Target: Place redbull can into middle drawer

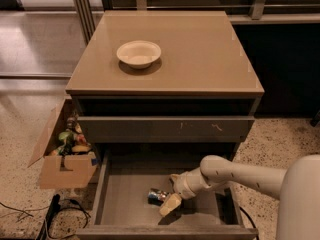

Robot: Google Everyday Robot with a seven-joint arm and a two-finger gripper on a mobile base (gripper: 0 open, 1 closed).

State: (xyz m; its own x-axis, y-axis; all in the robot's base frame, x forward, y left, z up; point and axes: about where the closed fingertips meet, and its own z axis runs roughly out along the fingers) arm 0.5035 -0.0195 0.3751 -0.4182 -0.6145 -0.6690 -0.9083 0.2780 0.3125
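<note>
— Where is the redbull can (157, 196)?

— Low in the frame, just left of centre. It lies on its side on the floor of the middle drawer (125, 199), which stands pulled out at the bottom of the picture.

— And the gripper (169, 195)?

— Inside that same drawer, right at the can's right end. Its two pale fingers (171, 205) are spread apart, one above the can's end and one below it. The drawer is dim, so I can't say for sure whether either finger touches the can.

— What carries it?

— A pale arm (235, 173) reaching in from the lower right corner of the frame, over the drawer's right side.

— Further out?

— Directly above the open drawer is a closed drawer front (165, 129) bearing small pale scuffs. Above that is the cabinet's flat tan top (210, 54), and on it, upper left of centre, sits a cream round bowl (139, 53). At the left edge, beside the cabinet, an open cardboard box (60, 171) holds mixed coloured items. A dark cable (54, 209) lies on the speckled floor in the lower left corner.
</note>
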